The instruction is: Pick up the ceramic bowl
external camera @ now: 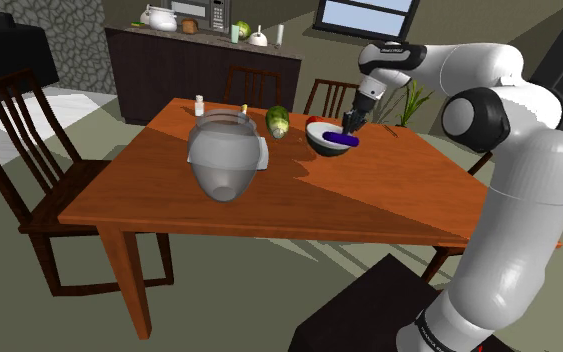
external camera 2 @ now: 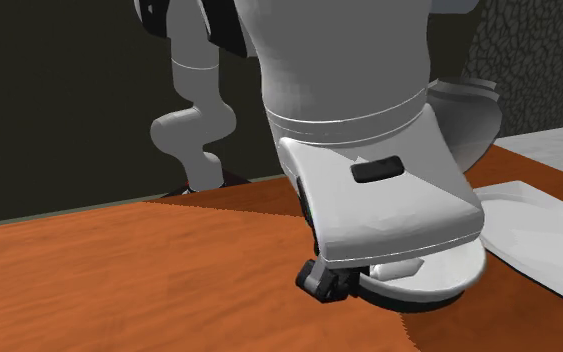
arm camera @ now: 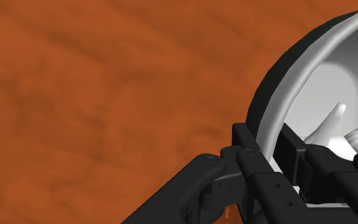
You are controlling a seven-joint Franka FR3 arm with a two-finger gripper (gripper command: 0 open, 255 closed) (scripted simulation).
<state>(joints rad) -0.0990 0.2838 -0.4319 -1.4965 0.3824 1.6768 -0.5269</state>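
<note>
The bowl (external camera: 329,140), dark outside and white inside, sits tilted at the far side of the wooden table (external camera: 369,200), with a purple item (external camera: 338,139) inside it. My black gripper (external camera: 352,125) comes down on the bowl's rim from the side nearer the arm. In the wrist view the gripper (arm camera: 268,143) is shut on the rim of the bowl (arm camera: 323,83), one finger outside the wall and one inside. In the second exterior view the hand covers most of the bowl (external camera 2: 439,280), which lies on or barely above the table; I cannot tell which.
A large translucent jug (external camera: 224,155) stands mid-table in front of a white tray (external camera: 262,155). Behind it are a green item (external camera: 277,121) and a small bottle (external camera: 199,104). A red object (external camera: 314,120) sits just beyond the bowl. Chairs (external camera: 29,150) ring the table; a counter (external camera: 199,60) runs behind.
</note>
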